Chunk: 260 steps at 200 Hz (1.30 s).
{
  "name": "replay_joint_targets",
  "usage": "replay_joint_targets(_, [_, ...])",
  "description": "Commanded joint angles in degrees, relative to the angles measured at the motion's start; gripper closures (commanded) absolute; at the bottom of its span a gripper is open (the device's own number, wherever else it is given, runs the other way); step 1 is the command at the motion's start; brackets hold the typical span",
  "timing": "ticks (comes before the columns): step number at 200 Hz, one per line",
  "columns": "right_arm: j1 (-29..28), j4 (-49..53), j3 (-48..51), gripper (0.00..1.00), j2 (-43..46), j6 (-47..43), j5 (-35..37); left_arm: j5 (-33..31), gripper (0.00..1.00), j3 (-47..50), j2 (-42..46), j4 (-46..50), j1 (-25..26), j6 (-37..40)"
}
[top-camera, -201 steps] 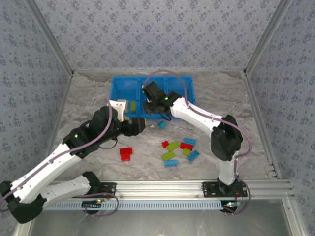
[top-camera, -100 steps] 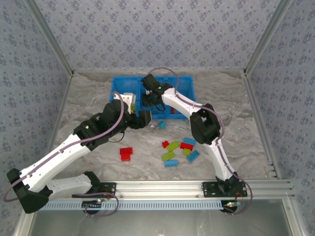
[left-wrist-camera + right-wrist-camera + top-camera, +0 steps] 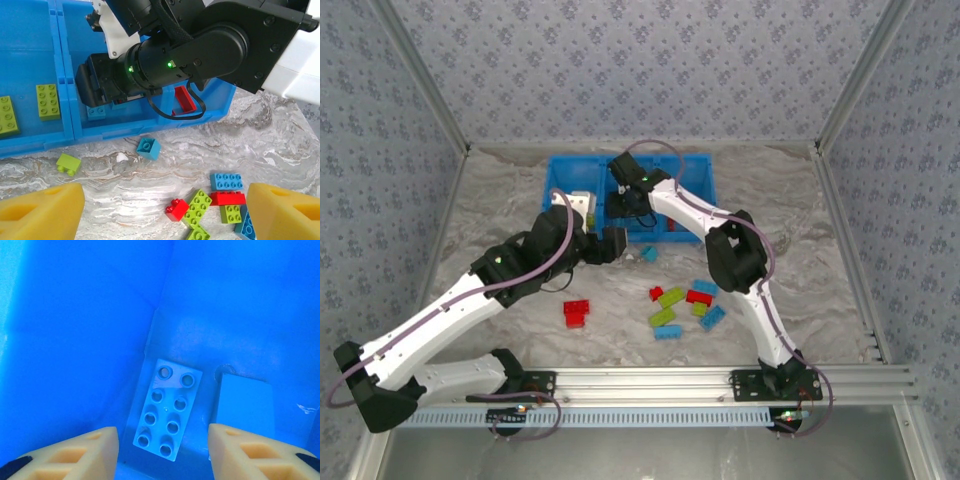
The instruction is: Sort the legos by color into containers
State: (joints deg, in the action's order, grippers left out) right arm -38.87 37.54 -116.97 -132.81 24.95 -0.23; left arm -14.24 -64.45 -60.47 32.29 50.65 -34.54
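Observation:
The blue bin [image 3: 705, 190] stands at the back of the table. My right gripper [image 3: 162, 456] hangs open, low in the middle compartment [image 3: 75, 60], and a light blue eight-stud brick [image 3: 167, 409] lies flat between its fingers. A second light blue brick [image 3: 246, 402] lies beside it. Yellow-green bricks [image 3: 48, 100] lie in the left compartment and a red frame [image 3: 184, 98] in the right one. My left gripper [image 3: 160, 220] is open and empty above the table in front of the bin. Near it lie a light blue cube [image 3: 148, 148], a small green brick [image 3: 68, 163] and a mixed cluster [image 3: 210, 202].
The right arm [image 3: 190, 50] stretches across the bin's front wall, above the middle and right compartments. Two red bricks [image 3: 576, 313] lie on the table left of the cluster [image 3: 682, 305]. Metal rails and patterned walls enclose the marble-patterned table [image 3: 500, 200].
The right arm has stretched out and carried its gripper a little toward the back of the bin's middle part. The left gripper has shifted right along the bin's front.

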Motion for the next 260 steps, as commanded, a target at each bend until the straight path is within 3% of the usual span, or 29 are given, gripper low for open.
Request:
replay_joint_targets(1, [-0.37,0.19,1.53,0.52,5.69,-0.2,1.23,-1.36,0.16,-0.66,1.31,1.59,0.5,-0.8])
replay_joint_targets(45, [-1.88,-1.98,8.12,0.56,19.26,-2.37,6.95,-0.47,0.16,-0.11,0.88,4.02,0.59,-2.97])
replay_joint_targets(85, [-3.95,-8.97,26.28,0.55,37.64,-3.93,9.08,-1.84,0.17,1.96,-0.11,6.23,0.67,-6.2])
replay_joint_targets(107, [-5.97,-13.7,38.65,0.53,48.96,-5.32,6.03,-4.08,0.17,3.24,-3.63,10.2,-0.27,-6.08])
replay_joint_targets(127, [-11.67,-17.18,49.43,0.51,58.02,-7.46,6.76,-0.74,0.17,4.79,-9.6,12.07,-4.14,-9.75])
replay_joint_targets(159, [-23.92,-27.97,66.91,0.45,69.23,-12.28,10.93,-0.42,0.17,8.52,-16.16,3.41,-6.43,-16.06])
replay_joint_targets(179, [-28.6,-31.22,72.56,0.41,72.21,-11.78,12.86,-4.99,0.15,9.47,-20.16,-0.31,-6.93,-20.58])
replay_joint_targets(201, [-31.4,-29.99,73.15,0.41,72.39,-10.16,16.01,-5.11,0.15,11.42,-24.2,-7.77,-8.5,-22.78])
replay_joint_targets(260, [-32.67,-31.38,73.77,0.4,72.39,-9.4,17.12,-7.7,0.15,9.68,-33.77,-14.01,-11.15,-22.14])
